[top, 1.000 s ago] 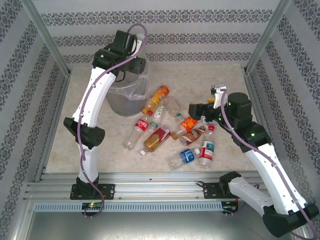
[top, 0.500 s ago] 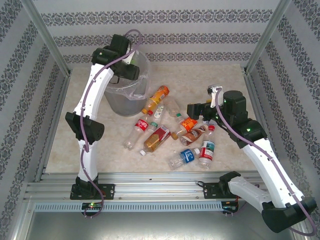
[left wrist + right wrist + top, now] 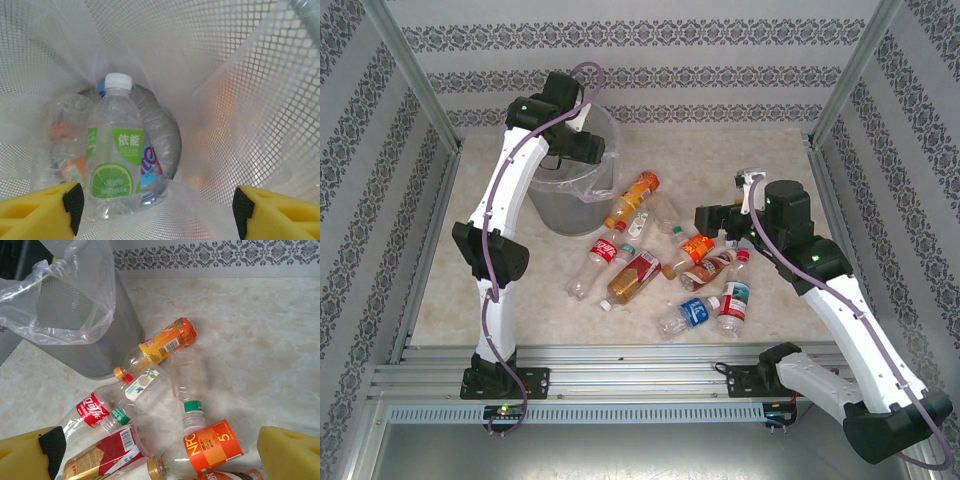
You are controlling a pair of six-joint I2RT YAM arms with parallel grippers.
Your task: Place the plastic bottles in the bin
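left end effector (image 3: 582,143) is released, yellow pads spread wide in the left wrist view (image 3: 155,205), hanging inside the mouth of the bin (image 3: 560,205). below it a green lime-label bottle (image 3: 114,165) lies on the bin floor on top of at least two other bottles, so i judge this drop done. right end effector (image 3: 705,218) is also released and holds nothing, hovering over the right edge of the pile with pads wide apart (image 3: 155,450). the remaining plastic bottles (image 3: 660,260) lie in a loose heap on the worktop (image 3: 520,290) just right of the bin, several touching or overlapping. advice for the left: lift straight up before swinging, because the clear bag liner (image 3: 65,285) droops over the rim and a pad could snag it and drag the bin. advice for the right: the orange nfc bottle (image 3: 210,442) sits nearest between the pads; close across its labelled body, not the cap, and square the wrist to its long axis since round bottles roll out of a skewed pinch. the clear green-cap bottle (image 3: 187,385) touches it, so expect a nudge. worktop is a beige marbled sheet, smooth looking, bottles will probably slide. enclosure has patterned wallpaper walls (image 3: 640,40) and aluminium corner posts (image 3: 410,80), with a slotted rail (image 3: 640,375) at the near edge carrying the bases.
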